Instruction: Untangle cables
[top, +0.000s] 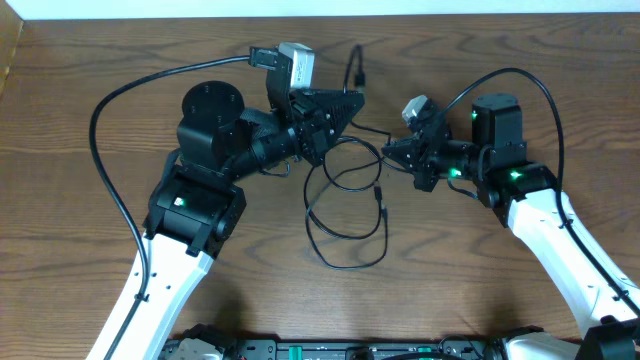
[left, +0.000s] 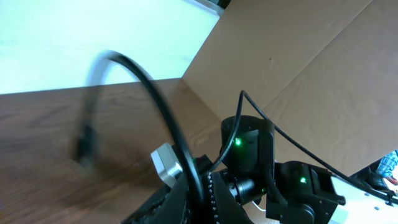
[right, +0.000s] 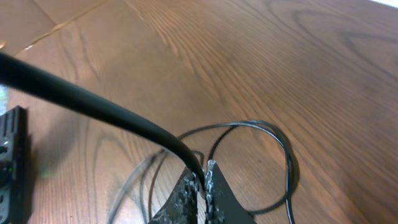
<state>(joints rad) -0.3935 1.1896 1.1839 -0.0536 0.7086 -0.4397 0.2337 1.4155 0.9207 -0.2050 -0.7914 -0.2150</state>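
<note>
The black cords (top: 345, 205) lie in loose, overlapping loops on the wooden surface (top: 500, 40) between the two arms. The left fingers (top: 340, 108) are closed on one strand that arcs up and away from them; its plug (left: 84, 142) is blurred in the left wrist view. The right fingers (right: 186, 200) are pressed together on another strand at the right edge of the loops. A second plug (top: 380, 197) rests among the loops.
</note>
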